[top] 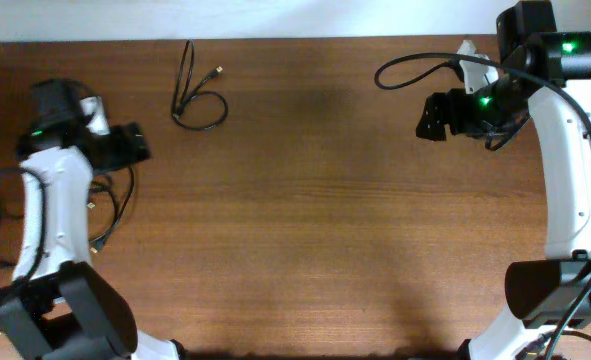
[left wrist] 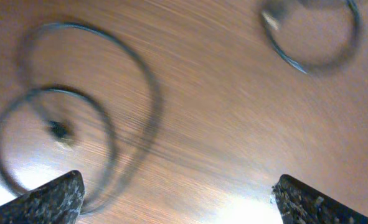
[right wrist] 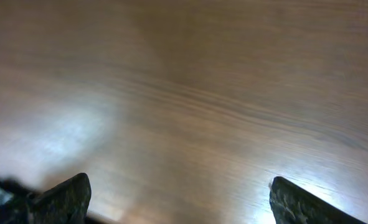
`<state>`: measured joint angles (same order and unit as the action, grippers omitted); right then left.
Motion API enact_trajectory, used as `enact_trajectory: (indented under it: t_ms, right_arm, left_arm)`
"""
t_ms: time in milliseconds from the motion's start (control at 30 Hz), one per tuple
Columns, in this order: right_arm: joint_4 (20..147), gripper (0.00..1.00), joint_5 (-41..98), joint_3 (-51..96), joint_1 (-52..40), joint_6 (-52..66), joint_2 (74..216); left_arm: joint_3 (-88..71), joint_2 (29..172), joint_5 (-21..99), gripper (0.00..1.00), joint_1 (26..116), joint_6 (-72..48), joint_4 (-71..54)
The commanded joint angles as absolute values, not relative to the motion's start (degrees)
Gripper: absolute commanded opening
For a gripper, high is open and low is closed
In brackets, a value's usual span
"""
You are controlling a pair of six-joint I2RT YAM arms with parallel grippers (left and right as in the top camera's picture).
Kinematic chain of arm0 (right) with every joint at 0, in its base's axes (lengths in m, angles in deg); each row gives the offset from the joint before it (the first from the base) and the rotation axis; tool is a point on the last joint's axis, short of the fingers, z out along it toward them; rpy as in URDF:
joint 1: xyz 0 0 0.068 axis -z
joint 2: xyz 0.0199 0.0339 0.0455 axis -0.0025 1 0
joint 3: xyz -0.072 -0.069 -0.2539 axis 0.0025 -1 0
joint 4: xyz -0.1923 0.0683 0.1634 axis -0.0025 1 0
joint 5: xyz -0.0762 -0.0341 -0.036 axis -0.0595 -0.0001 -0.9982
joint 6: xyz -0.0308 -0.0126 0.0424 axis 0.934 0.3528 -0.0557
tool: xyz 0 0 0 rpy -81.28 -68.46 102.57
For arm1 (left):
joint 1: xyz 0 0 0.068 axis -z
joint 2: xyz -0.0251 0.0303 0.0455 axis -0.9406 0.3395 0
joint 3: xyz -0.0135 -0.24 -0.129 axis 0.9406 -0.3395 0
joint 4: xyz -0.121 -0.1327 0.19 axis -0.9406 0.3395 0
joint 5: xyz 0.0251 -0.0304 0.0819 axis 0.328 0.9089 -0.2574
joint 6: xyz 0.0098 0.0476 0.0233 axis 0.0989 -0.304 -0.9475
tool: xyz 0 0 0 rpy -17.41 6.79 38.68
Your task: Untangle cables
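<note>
Cables lie in two places on the worktop [top: 325,220]: one loose cable [top: 185,90] coiled by itself near the far edge, and overlapping loops [top: 115,205] just beside the left arm [top: 50,200]. Left end effector [top: 135,143] hangs by those loops, fingers spread wide and empty. The right end effector [top: 430,118] is equally wide and empty, well apart over bare wood. The likely failure is pinching two crossed strands together. That would drag the whole tangle and pull it tighter.
</note>
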<state>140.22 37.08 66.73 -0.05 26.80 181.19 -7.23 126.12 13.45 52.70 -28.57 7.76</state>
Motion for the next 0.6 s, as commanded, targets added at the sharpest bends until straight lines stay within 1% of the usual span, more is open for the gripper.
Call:
enact_trajectory:
  t_ms: [0,67,167,300,433,567]
  right_arm:
    - [139.56,0.91,31.81,66.54,-0.22,23.22,180.95]
    - [139.39,0.91,31.74,66.54,-0.22,23.22,180.95]
    - [138.95,0.91,28.42,66.54,-0.22,20.9,180.95]
    - [137.51,0.91,27.29,66.54,-0.22,20.92,180.95]
    - [136.94,0.91,26.56,65.88,-0.9,20.92,180.95]
    - [133.82,0.91,24.55,60.09,-2.6,20.92,180.95]
  left_arm:
    - [-6.29,124.37,12.16,0.99,62.1,-31.78,10.49]
    - [-6.29,124.37,9.97,0.99,67.59,-31.72,12.39]
    - [-6.29,124.37,9.82,0.99,74.54,-31.02,15.54]
    - [-6.29,124.37,6.8,0.99,81.4,-25.29,17.44]
    - [-6.18,124.37,7.04,0.99,82.82,-24.11,17.46]
    - [-6.18,124.37,7.04,0.99,82.8,-23.83,17.38]
